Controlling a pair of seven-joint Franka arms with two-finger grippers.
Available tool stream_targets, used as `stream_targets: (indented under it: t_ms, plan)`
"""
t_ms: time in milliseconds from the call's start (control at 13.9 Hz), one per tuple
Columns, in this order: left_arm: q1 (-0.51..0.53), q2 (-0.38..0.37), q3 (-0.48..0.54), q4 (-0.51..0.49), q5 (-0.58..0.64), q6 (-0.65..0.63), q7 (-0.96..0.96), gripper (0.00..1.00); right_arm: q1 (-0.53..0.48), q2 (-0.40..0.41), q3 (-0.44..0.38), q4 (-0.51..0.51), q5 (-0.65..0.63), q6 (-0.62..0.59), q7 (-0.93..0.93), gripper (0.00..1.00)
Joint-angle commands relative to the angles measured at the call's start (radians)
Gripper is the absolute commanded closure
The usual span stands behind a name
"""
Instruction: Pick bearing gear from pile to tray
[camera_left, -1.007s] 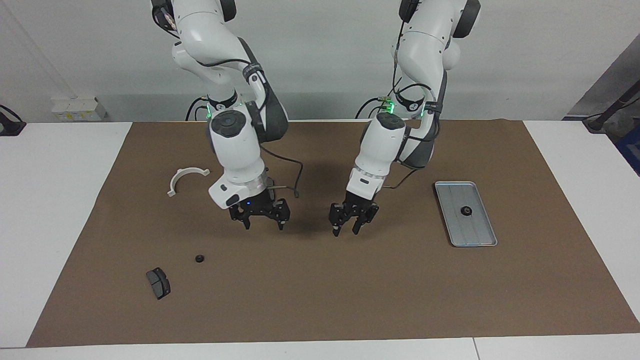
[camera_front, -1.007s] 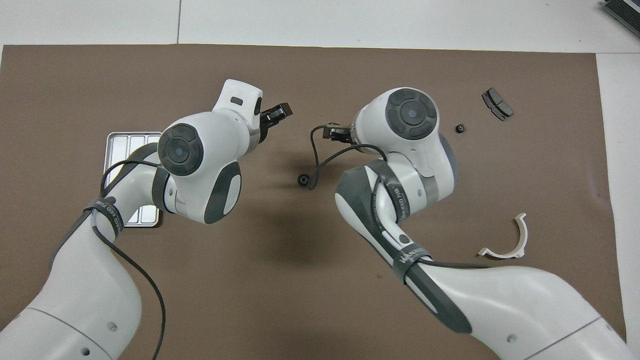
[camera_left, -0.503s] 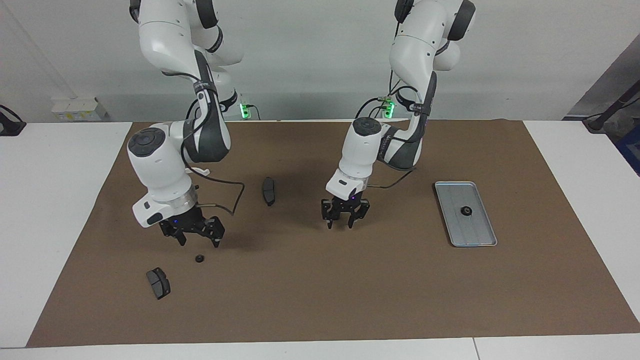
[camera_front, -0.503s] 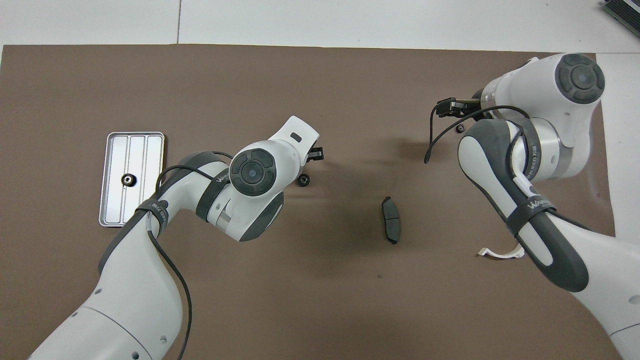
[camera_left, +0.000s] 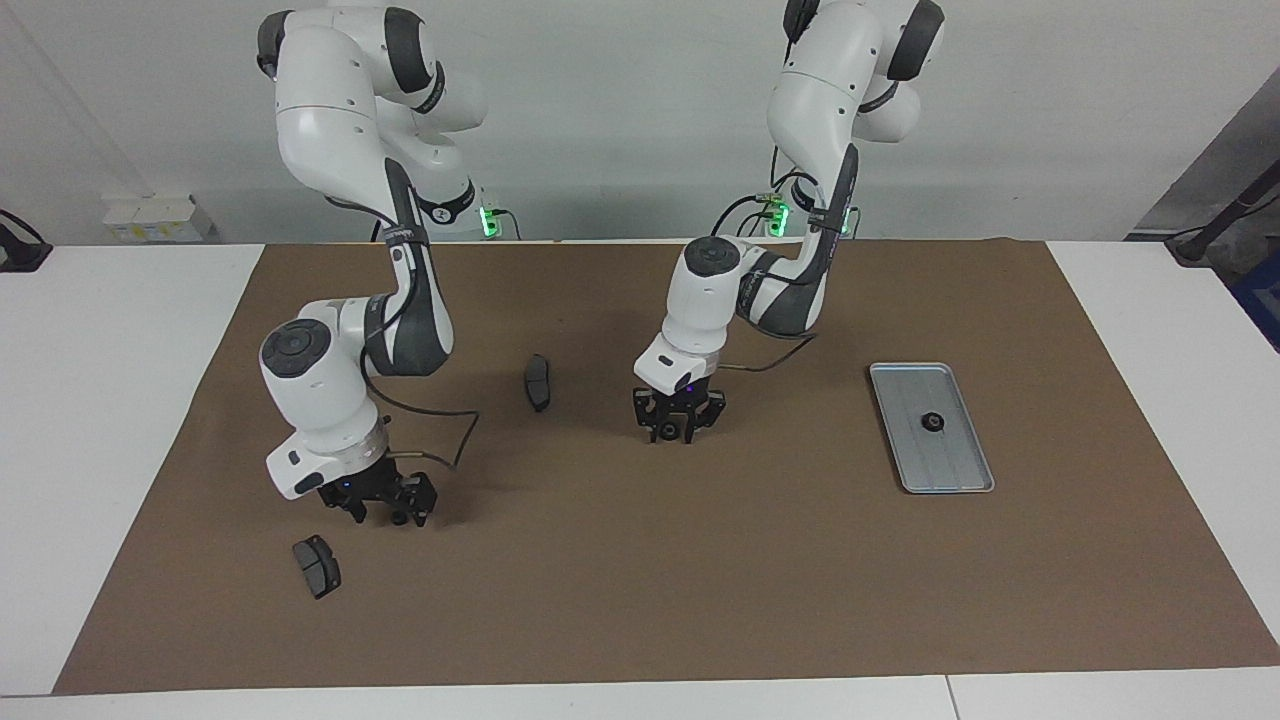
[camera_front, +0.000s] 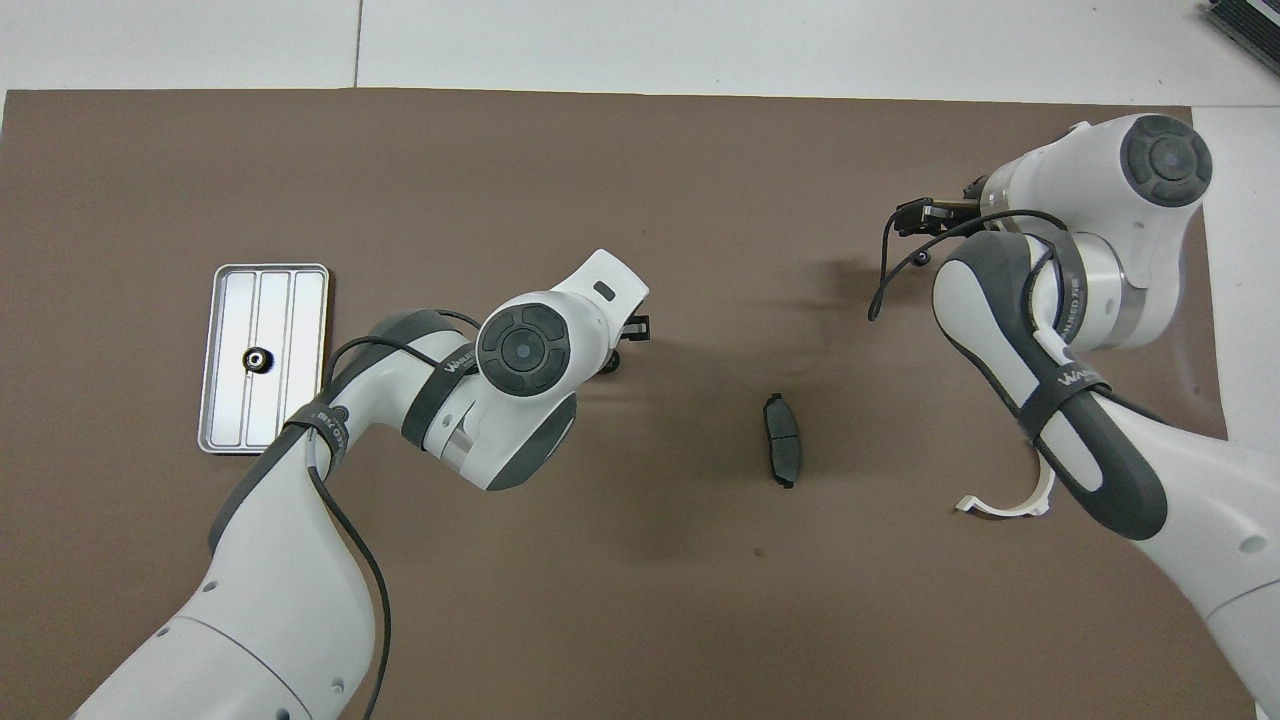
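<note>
Lowest in the facing view, at the right arm's end of the bench, one brake pad (camera_left: 316, 566) lies untouched. Just above it the right hand (camera_left: 388, 516) has dropped to a low hover over the brown mat, its fingers apart on either side of a small black ring (camera_left: 400, 518); I judge a grasp is about to close.

At mid-frame the left hand (camera_left: 672, 436) has sunk to the mat, over the second ring (camera_front: 612, 364). Whether it has gripped, I cannot tell. The other brake pad (camera_left: 538, 382) lies beside it.

At the left arm's end, the tray (camera_left: 955, 465) holds one bearing gear (camera_left: 932, 421). The white bracket (camera_front: 1010, 500) shows only from overhead. Both arms seem mid-pick, so two more parts may follow.
</note>
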Motion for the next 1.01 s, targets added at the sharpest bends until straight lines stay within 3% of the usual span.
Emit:
stream_targets:
  t_ms: [0, 144, 360, 432, 575, 791, 935]
  plan:
    - [-0.027, -0.034, 0.016, -0.051, 0.017, -0.014, 0.005, 0.5, -0.017, 0.002, 0.013, -0.008, -0.016, 0.003, -0.013, 0.36]
    - [-0.026, -0.034, 0.016, -0.051, 0.017, -0.021, 0.005, 0.58, -0.015, 0.003, 0.014, -0.024, -0.016, 0.01, -0.027, 0.41]
    - [-0.026, -0.036, 0.014, -0.051, 0.017, -0.035, 0.006, 0.83, -0.012, 0.003, 0.014, -0.033, -0.016, 0.006, -0.033, 0.45]
    - [-0.023, -0.036, 0.014, -0.048, 0.017, -0.035, 0.006, 0.9, -0.014, 0.002, 0.013, -0.033, -0.016, 0.001, -0.033, 0.53]
    - [-0.007, -0.031, 0.016, -0.006, 0.016, -0.073, 0.006, 0.91, -0.012, 0.002, 0.014, -0.031, -0.016, -0.002, -0.035, 0.71]
    - [0.115, -0.016, 0.016, 0.164, 0.009, -0.236, 0.025, 0.92, -0.006, -0.012, 0.013, -0.024, -0.016, -0.02, -0.035, 1.0]
    - [0.241, -0.046, 0.004, 0.172, 0.005, -0.277, 0.106, 0.98, 0.002, -0.049, 0.016, -0.018, -0.016, -0.048, -0.033, 1.0]
